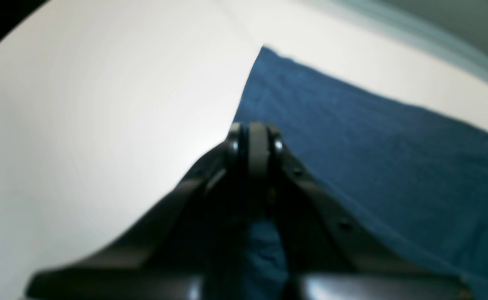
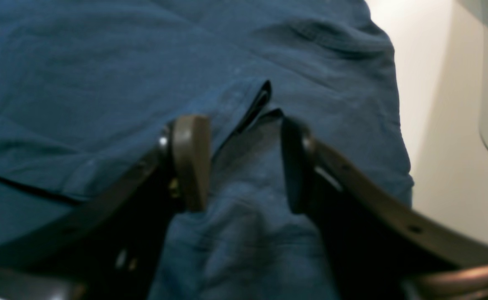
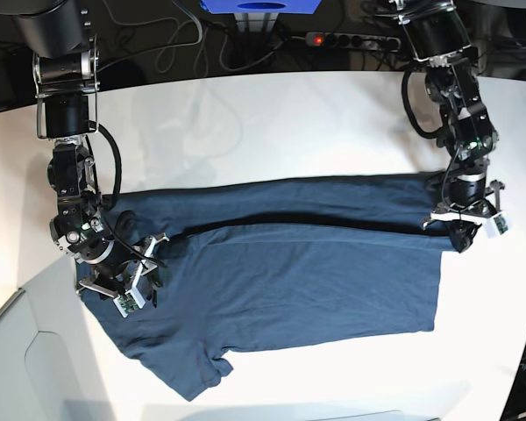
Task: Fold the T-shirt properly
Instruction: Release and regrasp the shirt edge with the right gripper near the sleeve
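Observation:
The dark navy T-shirt [image 3: 307,272] lies spread on the white table [image 3: 333,123], its far long edge folded over toward the middle and one sleeve sticking out at the front left. My left gripper [image 3: 461,235] is at the shirt's right edge. In the left wrist view it [image 1: 258,141] is shut at the edge of the cloth [image 1: 373,158], with blue fabric showing between the fingers. My right gripper [image 3: 149,272] is over the shirt's left end. In the right wrist view it [image 2: 244,162] is open, jaws apart above wrinkled cloth and a hem [image 2: 102,62].
A power strip [image 3: 351,39] and cables lie along the table's back edge. A grey panel [image 3: 35,368] sits at the front left corner. The table's edge [image 1: 436,37] runs just beyond the shirt in the left wrist view.

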